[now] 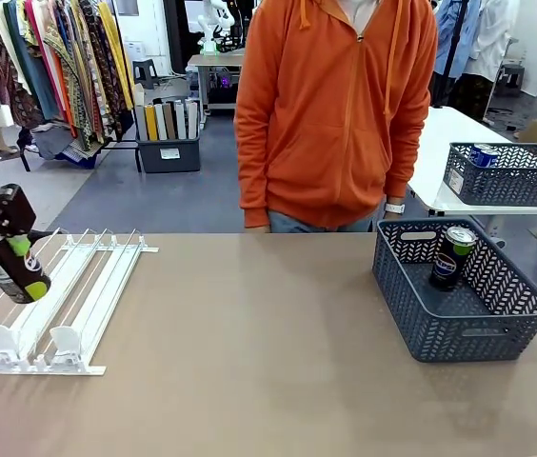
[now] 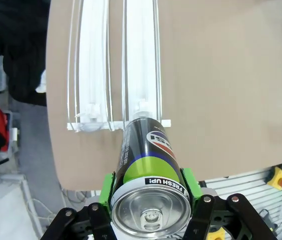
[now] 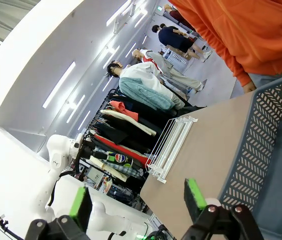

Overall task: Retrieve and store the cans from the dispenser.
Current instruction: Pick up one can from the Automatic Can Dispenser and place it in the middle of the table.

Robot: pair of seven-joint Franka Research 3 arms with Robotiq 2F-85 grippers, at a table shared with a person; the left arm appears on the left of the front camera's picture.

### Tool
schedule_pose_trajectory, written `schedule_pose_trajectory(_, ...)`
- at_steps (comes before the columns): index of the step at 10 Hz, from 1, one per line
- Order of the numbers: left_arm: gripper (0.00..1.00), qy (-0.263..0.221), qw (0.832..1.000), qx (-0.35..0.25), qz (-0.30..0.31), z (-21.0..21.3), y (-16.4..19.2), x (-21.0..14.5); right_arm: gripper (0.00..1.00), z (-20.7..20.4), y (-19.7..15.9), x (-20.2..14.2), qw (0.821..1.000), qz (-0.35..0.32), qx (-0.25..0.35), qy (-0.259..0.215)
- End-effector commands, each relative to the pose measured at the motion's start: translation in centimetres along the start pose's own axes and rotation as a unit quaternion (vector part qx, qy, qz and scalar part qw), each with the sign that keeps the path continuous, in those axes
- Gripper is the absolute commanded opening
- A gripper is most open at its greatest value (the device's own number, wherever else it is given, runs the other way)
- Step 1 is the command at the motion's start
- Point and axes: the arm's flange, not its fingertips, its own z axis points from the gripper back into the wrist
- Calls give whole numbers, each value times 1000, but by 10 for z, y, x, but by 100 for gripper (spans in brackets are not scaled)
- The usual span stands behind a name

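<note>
Front: left gripper (image 1: 2,252) clamped on a dark brown-and-green slim can (image 1: 7,265), lifted over the flat white rail dispenser (image 1: 59,305) at table's left; second dark can (image 1: 451,255) upright inside dark grey lattice basket (image 1: 459,328).

Left wrist: green pads (image 2: 190,182) squeezing can (image 2: 148,172) above dispenser (image 2: 141,65).

Right wrist: right gripper (image 3: 138,200) spread wide, holding nothing, off to the side of basket (image 3: 261,145).

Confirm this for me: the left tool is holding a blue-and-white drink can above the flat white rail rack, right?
Not quite. The left tool is shut on a dark can with a green band, not a blue-and-white one, as the left wrist view shows. It does hang above the flat white rail rack.
</note>
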Motion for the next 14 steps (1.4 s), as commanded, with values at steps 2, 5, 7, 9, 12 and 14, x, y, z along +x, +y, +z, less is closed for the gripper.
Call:
schedule_pose_trajectory(2,0,-14,999,-25,-15,0,-13,6,100,-3,4,4,1000,-4,5,-9)
schedule_pose_trajectory(5,0,-50,991,-31,-119,-10,-118,54,100,-3,4,4,1000,-4,5,-9)
schedule_pose_trajectory(7,0,-21,972,-24,-233,-49,-226,79,100,-3,4,4,1000,-4,5,-9)
schedule_pose_trajectory(9,0,-18,961,-21,-274,-99,-295,89,100,-3,4,4,1000,-4,5,-9)
schedule_pose_trajectory(12,0,30,955,-32,-293,-178,-342,77,100,-3,4,4,1000,-4,5,-9)
schedule_pose_trajectory(14,0,59,950,-41,-304,-196,-348,75,100,-3,4,4,1000,-4,5,-9)
